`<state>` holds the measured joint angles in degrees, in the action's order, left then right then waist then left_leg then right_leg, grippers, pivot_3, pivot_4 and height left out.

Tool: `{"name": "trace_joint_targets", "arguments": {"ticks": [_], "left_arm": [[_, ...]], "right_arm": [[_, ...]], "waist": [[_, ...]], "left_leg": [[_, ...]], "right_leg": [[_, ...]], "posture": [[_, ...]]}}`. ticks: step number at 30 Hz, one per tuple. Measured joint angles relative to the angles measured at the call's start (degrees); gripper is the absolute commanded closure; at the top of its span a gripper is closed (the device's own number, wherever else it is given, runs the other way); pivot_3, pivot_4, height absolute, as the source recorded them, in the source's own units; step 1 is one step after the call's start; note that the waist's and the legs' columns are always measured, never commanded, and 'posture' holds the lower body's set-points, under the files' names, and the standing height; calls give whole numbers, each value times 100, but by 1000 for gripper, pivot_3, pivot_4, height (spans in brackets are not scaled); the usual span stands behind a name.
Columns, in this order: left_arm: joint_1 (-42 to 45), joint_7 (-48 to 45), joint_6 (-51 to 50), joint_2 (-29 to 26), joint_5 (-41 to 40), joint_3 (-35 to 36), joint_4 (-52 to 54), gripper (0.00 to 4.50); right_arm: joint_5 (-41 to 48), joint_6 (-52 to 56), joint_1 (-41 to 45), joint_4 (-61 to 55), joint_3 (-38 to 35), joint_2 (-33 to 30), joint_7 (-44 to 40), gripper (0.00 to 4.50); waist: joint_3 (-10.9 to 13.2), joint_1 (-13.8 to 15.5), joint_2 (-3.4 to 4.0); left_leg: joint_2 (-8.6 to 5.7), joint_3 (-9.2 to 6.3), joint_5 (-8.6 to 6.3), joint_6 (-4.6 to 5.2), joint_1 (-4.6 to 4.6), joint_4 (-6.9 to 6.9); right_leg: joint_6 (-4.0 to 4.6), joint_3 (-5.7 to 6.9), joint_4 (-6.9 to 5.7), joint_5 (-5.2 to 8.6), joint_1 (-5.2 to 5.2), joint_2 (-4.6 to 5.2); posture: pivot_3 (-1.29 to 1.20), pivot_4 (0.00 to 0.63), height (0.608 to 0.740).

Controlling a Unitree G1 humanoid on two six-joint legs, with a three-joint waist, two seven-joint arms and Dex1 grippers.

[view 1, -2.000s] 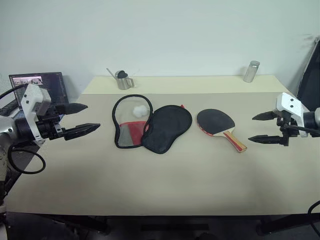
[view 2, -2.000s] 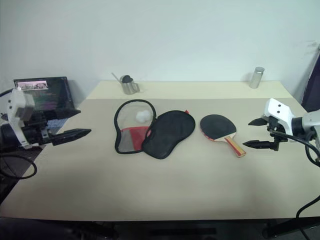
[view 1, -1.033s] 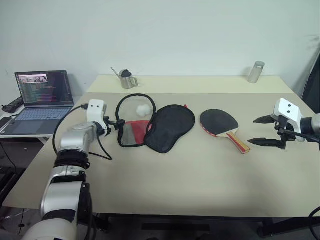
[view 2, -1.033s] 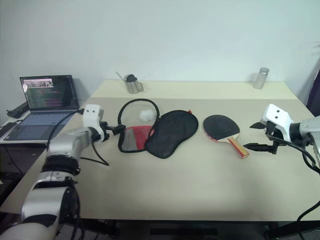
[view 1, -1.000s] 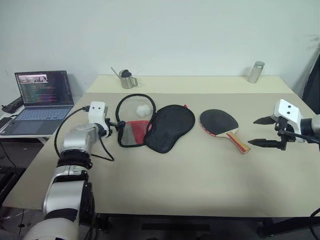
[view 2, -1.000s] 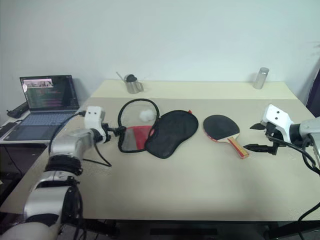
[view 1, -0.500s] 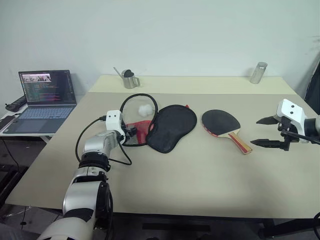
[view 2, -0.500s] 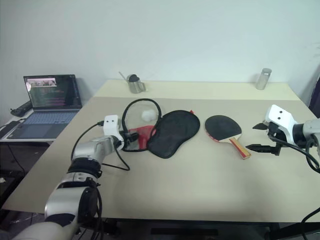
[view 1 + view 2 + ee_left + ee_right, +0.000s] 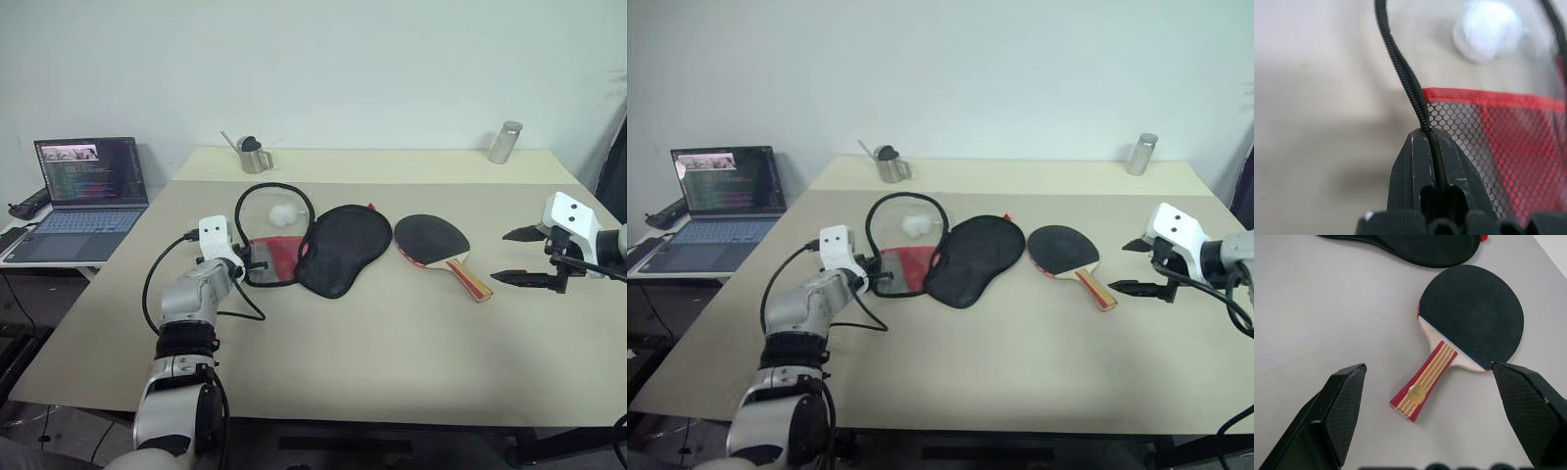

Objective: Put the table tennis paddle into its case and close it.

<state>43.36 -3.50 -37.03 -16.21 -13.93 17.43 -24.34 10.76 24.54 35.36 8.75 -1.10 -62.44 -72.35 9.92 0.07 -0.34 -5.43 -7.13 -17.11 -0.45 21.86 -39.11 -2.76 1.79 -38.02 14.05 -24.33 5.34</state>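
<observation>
The left tool [image 9: 1432, 147] has just clamped onto the case's [image 9: 338, 250] zipper edge — anchoring it open; the right tool [image 9: 1430, 421] hangs spread over the table tennis paddle [image 9: 1469, 328], untouched.

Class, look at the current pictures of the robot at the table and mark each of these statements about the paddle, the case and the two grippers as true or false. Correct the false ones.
1. The left gripper is shut on the case's zipper edge. True.
2. The paddle is inside the case. False: it lies on the table, beside the case.
3. The right gripper is open and holds nothing. True.
4. The case is zipped closed. False: it lies open, its mesh pocket showing.
5. The pompom rests on the paddle's face. False: it lies at the open case, apart from the paddle.
</observation>
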Motion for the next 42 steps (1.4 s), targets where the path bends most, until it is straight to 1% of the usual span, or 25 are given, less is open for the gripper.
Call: {"name": "trace_joint_targets", "arguments": {"ticks": [7,12,17,21,27,32,37,42], "left_arm": [[-39,846,408,515,98,84,399,4480],[-227,1596,738,863,332,88,641,4480],[-374,2186,1100,990,558,95,776,4480],[-373,2421,1250,1117,636,89,856,4480],[-125,2665,1275,1703,635,18,780,4480],[70,2778,1235,2124,639,-241,765,4480],[66,2575,947,2237,597,-444,766,4480],[22,2130,593,2242,481,-645,837,4480]], "right_arm": [[2,0,-14,-34,0,-47,-8,0],[6,0,-49,-112,-1,-69,-9,0],[7,0,-71,-122,-2,-131,-13,0],[7,0,-75,-122,-5,-164,-9,0],[10,0,-109,-161,-9,-216,-10,0],[85,5,-235,-284,-141,-301,-12,0],[165,25,-351,-346,-284,-462,-4,0],[183,65,-431,-409,-326,-467,21,0]], "waist": [[0,17,-1],[0,17,-3],[0,30,-3],[-1,59,-4],[1,143,-7],[4,148,-12],[5,133,-14],[6,138,-17]], "left_leg": [[0,2,0,-1,-1,0],[1,5,0,-1,-2,0],[1,7,0,-1,-3,0],[0,8,0,-1,-5,0],[-1,8,-1,-1,-3,-4],[-1,9,-1,-1,-3,-3],[2,20,-1,-1,-11,-1],[1,26,-1,-1,-13,-2]], "right_leg": [[-1,-1,2,-1,2,0],[-1,-4,1,-1,2,0],[-2,-7,1,-1,2,-1],[-3,-8,2,-2,5,-1],[-5,-6,4,-3,7,-2],[-6,-6,7,-3,10,-1],[-6,-19,2,-3,10,-5],[-12,-31,3,-7,11,-7]], "posture": [[0,150,740],[0,150,740],[0,150,740],[0,150,740],[0,150,740],[0,150,740],[0,150,740],[0,150,740]]}}
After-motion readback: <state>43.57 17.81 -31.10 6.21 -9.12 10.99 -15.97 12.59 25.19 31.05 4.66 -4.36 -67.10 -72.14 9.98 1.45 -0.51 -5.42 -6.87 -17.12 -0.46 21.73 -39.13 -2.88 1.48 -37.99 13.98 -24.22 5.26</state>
